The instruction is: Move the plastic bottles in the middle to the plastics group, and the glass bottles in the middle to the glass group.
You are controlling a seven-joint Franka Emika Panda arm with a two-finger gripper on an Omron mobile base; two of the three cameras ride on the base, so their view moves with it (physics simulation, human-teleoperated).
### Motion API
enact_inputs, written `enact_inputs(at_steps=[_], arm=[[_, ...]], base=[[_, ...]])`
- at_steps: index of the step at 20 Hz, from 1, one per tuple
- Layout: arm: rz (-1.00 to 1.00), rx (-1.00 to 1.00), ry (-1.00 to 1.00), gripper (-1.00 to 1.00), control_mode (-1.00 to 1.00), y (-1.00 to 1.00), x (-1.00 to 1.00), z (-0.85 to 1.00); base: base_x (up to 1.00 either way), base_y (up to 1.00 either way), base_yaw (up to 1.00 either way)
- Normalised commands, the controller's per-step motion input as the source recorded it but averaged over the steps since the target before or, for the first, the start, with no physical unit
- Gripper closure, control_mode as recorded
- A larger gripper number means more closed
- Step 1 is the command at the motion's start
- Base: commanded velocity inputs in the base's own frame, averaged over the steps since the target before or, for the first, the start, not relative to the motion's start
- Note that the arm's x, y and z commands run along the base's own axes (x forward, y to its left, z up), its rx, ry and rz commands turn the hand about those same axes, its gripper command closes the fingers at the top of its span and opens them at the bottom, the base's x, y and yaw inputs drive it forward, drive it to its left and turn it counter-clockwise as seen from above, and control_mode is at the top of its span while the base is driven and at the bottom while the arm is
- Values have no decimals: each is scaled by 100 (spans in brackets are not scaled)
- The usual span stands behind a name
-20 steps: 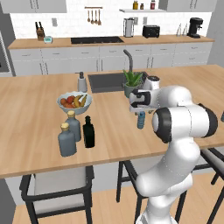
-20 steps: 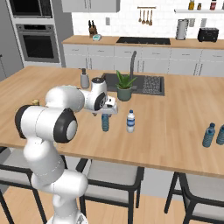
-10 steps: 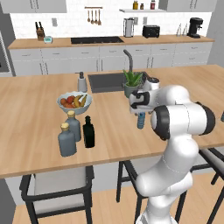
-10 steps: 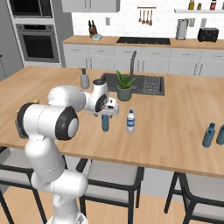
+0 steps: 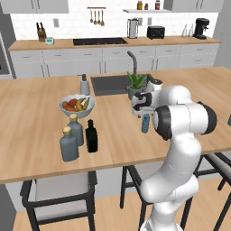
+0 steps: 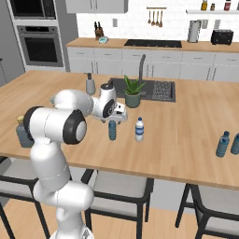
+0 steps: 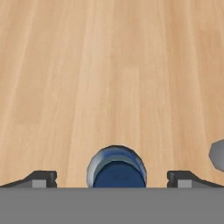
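The blue plastic bottle [image 7: 116,168] stands upright on the worktop [image 7: 109,65] right under the end effector [image 7: 112,178], btwn fingers spread wide, not gripping.

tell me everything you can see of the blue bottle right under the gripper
The blue bottle is small, slim and see-through bluish with a darker cap, plastic by its look. It stands upright on the wooden counter, directly below the gripper. From the hand view its round top sits between the spread fingertips, which are clear of it.
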Motion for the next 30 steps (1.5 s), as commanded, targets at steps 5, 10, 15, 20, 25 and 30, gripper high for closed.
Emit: enact_inputs(at_steps=[5,10,15,20,25,30], arm=[[0,0,0,-100,-100,0,0,-18],[0,0,0,-100,-100,0,0,-9],[0,0,0,100,-100,0,-1,0],[0,0,0,100,-100,0,-3,0],[0,0,-2,100,-100,0,-38,5],[0,2,0,100,-100,-1,-99,49]], base=[[0,0,0],[0,0,0],[0,0,0],[0,0,0],[0,0,0],[0,0,0]])
